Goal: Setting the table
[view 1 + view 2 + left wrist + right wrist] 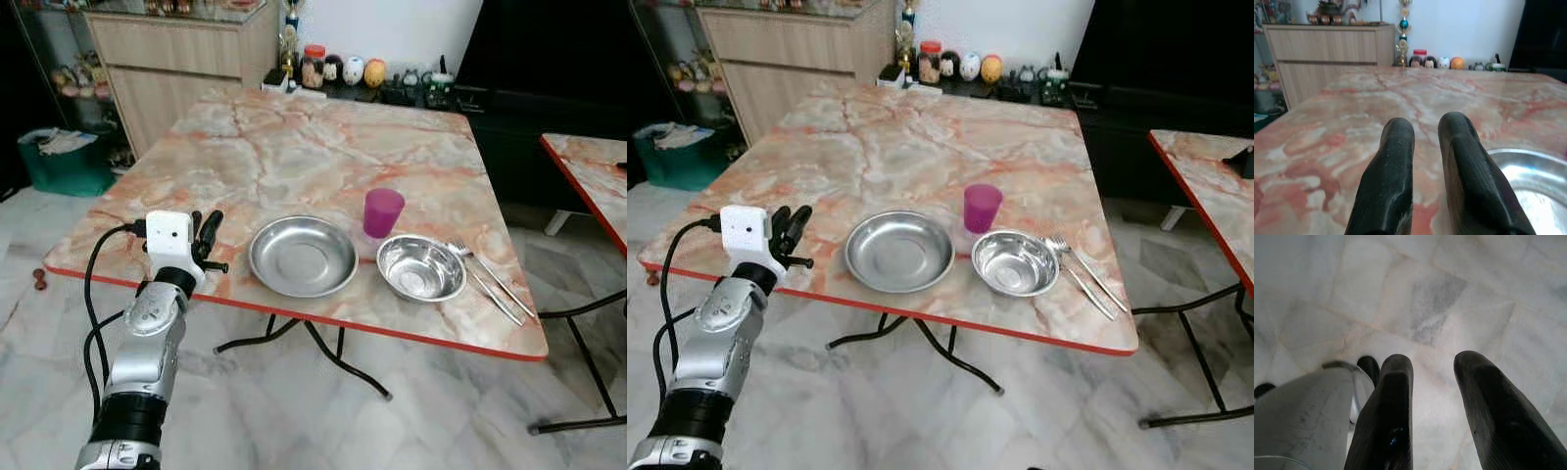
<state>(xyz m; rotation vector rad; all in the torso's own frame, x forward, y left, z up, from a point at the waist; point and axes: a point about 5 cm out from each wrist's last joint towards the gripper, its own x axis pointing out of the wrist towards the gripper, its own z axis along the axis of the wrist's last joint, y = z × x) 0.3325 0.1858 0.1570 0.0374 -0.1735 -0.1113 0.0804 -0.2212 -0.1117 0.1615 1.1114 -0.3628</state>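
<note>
On the marble table, near its front edge, lie a shallow steel plate, a steel bowl to its right and a purple cup just behind the two. A fork and a spoon lie right of the bowl. My left gripper hovers low over the table just left of the plate; its fingers stand a narrow gap apart with nothing between them, and the plate's rim shows beside them. My right gripper hangs open over the floor.
A second marble table stands to the right across a gap. Behind are a wooden sideboard, jars and figurines by the wall, and a green bin at left. Black folding legs spread under the table.
</note>
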